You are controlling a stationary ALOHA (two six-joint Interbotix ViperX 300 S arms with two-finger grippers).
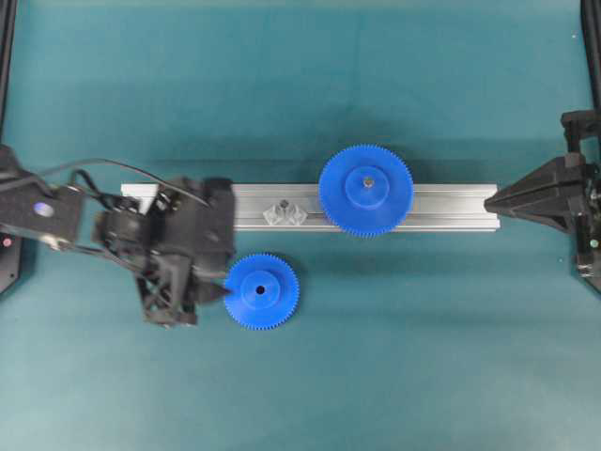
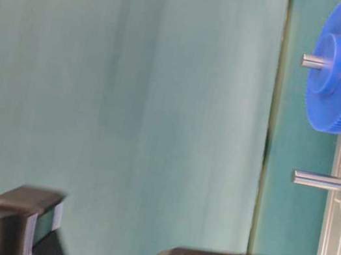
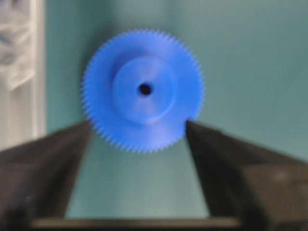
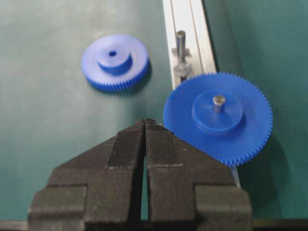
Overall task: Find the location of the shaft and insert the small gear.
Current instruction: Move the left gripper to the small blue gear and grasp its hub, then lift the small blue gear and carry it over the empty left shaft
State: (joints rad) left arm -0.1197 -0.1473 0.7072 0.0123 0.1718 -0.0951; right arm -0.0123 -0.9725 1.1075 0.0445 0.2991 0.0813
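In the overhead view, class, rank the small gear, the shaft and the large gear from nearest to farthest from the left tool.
1. small gear: just right of the left tool, on the mat.
2. shaft: up and right, on the rail.
3. large gear: farther right, on the rail.

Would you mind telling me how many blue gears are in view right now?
2. The small gear lies flat on the mat beside the open left gripper. The larger gear sits on its pin on the rail. None seems hidden.
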